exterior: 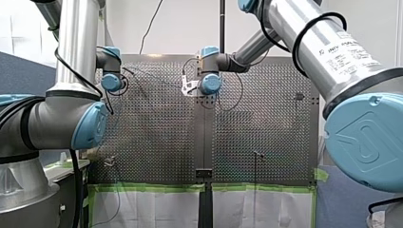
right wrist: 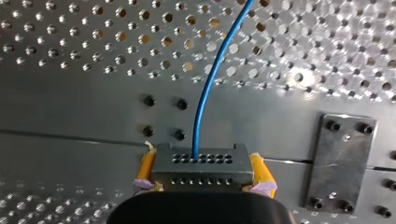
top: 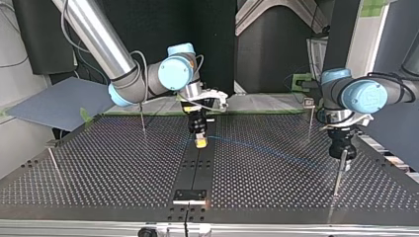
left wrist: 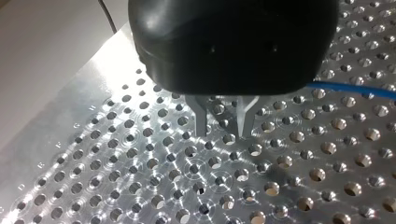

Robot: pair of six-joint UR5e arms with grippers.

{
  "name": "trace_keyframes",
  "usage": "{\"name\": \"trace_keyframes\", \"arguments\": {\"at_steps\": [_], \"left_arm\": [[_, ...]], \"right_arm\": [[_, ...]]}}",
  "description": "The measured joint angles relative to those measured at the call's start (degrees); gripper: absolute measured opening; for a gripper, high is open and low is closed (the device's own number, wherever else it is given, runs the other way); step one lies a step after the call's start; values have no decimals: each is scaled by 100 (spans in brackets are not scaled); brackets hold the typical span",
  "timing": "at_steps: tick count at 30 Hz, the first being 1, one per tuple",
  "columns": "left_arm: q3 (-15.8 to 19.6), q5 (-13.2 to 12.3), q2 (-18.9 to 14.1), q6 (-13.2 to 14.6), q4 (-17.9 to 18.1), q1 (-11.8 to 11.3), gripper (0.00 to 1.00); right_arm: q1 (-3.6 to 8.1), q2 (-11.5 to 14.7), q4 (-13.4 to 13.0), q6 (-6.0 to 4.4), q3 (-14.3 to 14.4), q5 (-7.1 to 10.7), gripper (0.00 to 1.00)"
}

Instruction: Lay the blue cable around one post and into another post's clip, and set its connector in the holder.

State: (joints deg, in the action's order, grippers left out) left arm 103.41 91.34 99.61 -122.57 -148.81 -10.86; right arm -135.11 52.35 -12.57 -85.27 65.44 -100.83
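Observation:
My right gripper (right wrist: 201, 158) is shut on a grey connector block (right wrist: 201, 173), held between its yellow pads (right wrist: 145, 167). The blue cable (right wrist: 210, 79) runs from the block out over the perforated table. In the top view this gripper (top: 199, 140) hangs just above the table's dark centre strip. From there the cable (top: 257, 145) arcs toward the view's right. My left gripper (left wrist: 222, 133) stands open just above the plate, with nothing between its metal fingers (left wrist: 201, 119). The cable (left wrist: 355, 88) passes beside it. In the top view my left gripper (top: 342, 150) hovers at a thin post (top: 338, 175).
More thin posts stand on the table (top: 142, 117) (top: 310, 121) (top: 53, 159). A small plate holder (top: 190, 195) sits on the centre strip near the table's front edge; it also shows beside the right gripper (right wrist: 338, 161). Green tape (exterior: 152, 188) marks one table edge.

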Motion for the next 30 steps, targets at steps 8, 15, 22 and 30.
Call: {"name": "trace_keyframes", "arguments": {"at_steps": [8, 15, 22, 30], "left_arm": [[1, 110, 0, 12, -82, 25, 58], [2, 137, 0, 9, -108, 33, 81], [2, 143, 0, -1, -158, 46, 100], [7, 344, 0, 16, -238, 78, 100]], "right_arm": [[71, 0, -28, 0, 144, 8, 0], [132, 0, -127, 0, 310, 37, 0], [220, 0, -307, 0, 590, 45, 0], [360, 0, -613, 38, 995, 26, 0]]}}
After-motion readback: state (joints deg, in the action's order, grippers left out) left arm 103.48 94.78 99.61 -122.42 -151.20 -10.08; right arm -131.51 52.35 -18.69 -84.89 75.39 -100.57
